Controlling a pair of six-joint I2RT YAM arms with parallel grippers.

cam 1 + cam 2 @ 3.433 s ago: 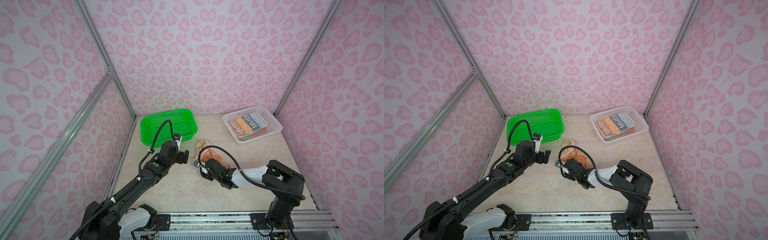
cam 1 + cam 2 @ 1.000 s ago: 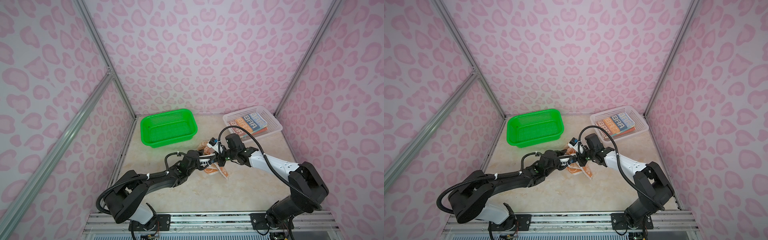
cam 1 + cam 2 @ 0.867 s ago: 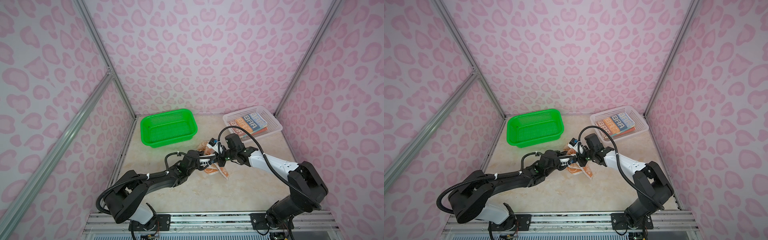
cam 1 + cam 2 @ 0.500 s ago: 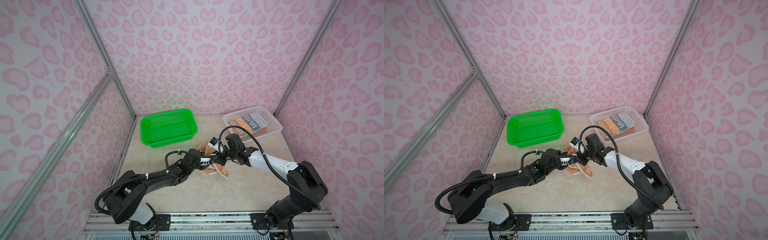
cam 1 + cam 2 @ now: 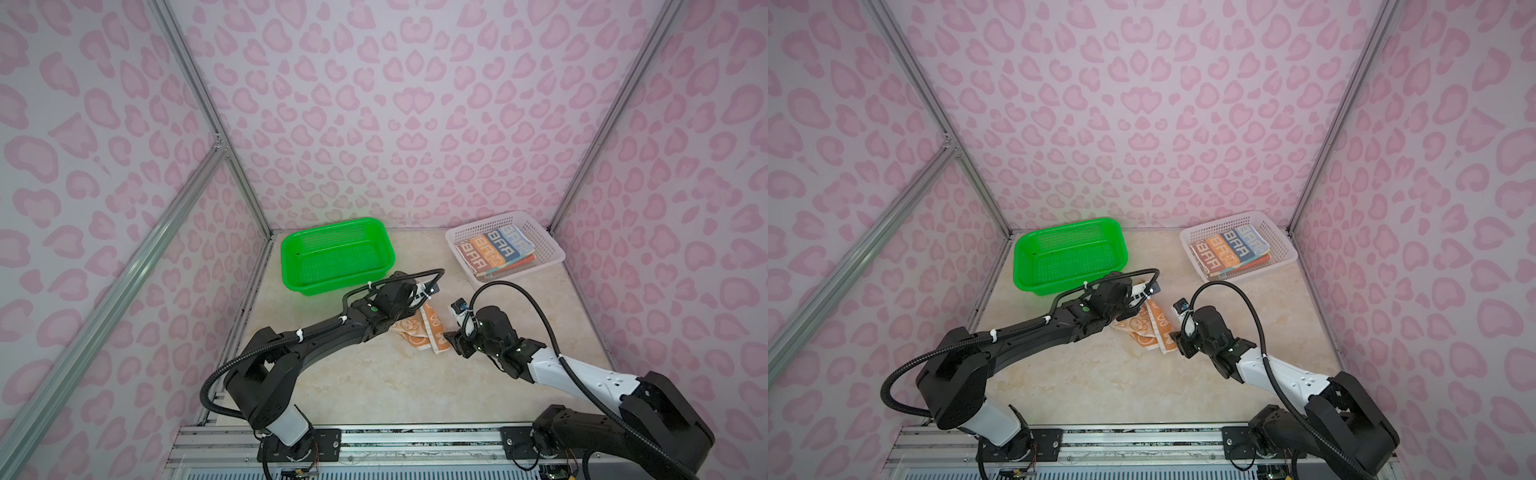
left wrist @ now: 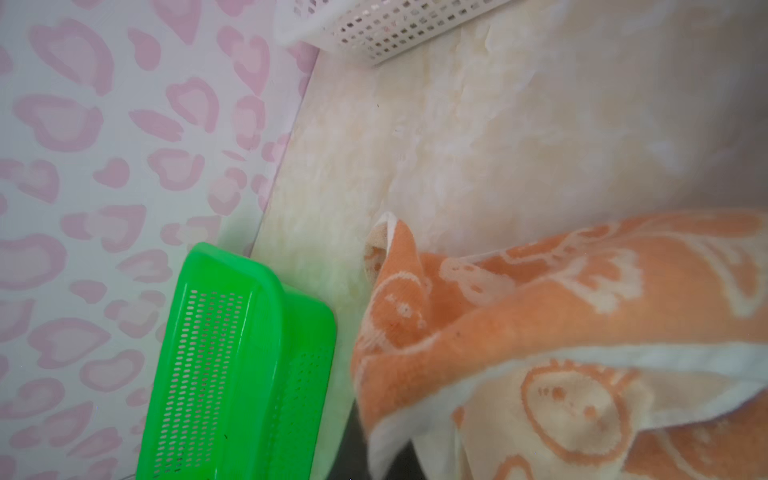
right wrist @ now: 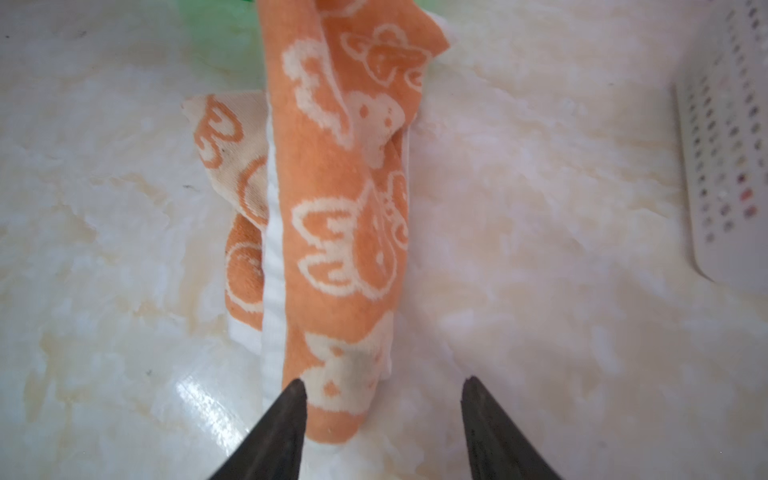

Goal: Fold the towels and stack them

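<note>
L pincer [image 5: 419, 300] is closed tight. The orange cartoon-face towel [image 5: 417, 334] rises toward it in the R wrist view, so I'd say it's clamped on that towel's far end. The tips are hidden, so the grip itself is a judgement.

R pincer [image 7: 382, 379] has its jaws apart and holds nothing. The towel's near end lies on the tabletop [image 5: 374, 382] just ahead of it. It's right against one finger [image 7: 286, 419]; the other is over bare marble.

Between the two pincers the towel is a narrow, bunched strip, not flat. Its cream reverse shows along one side and extra folds spill out there.

The striped towel [image 5: 494, 249] w/ block letters lies folded in the white basket [image 5: 523, 270], well beyond the R pincer. The green basket [image 5: 345, 281] sits just beyond the L pincer; no cloth seen in it.

Step in hand, as I read it: straightening the orange towel before folding. One towel looks done; this one isn't folded yet.

Next move, prob.:
- R pincer shifts sideways to centre on the near end.
- It goes low to the tabletop and closes on the edge.
- Both pincers then draw apart to flatten the cloth.

The strip is layered, so the R pincer may catch several plies at once. A hard pull could also slip the end out of the L pincer.
</note>
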